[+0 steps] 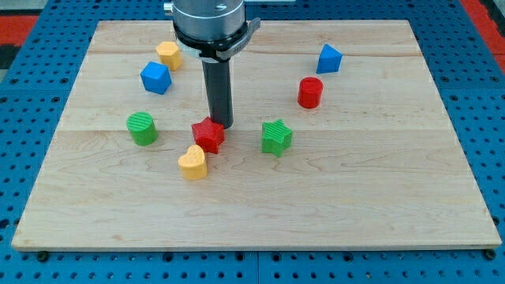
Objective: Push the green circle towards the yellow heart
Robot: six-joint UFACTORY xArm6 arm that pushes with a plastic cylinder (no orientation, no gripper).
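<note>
While my tip [222, 125] is just behind the red star [208, 134], the green circle [142, 128] sits at nine o'clock from it. At four o'clock from that circle waits the yellow heart [192, 162], with bare board [379, 197] between them. Both sit far from the edges. No hand here, just a rod.

A: How many blocks sit on the wooden board [331, 205]?

B: Eight. Two are green: a green circle [142, 128] and a green star [276, 136].

A: And the reds?

B: Two: a red star [208, 135] and a red cylinder [310, 92].

A: Blues and yellows?

B: Two each: a blue cube [156, 78], a blue pyramid-like block [329, 59], a yellow heart [192, 162], a yellow hexagon [168, 54].
</note>
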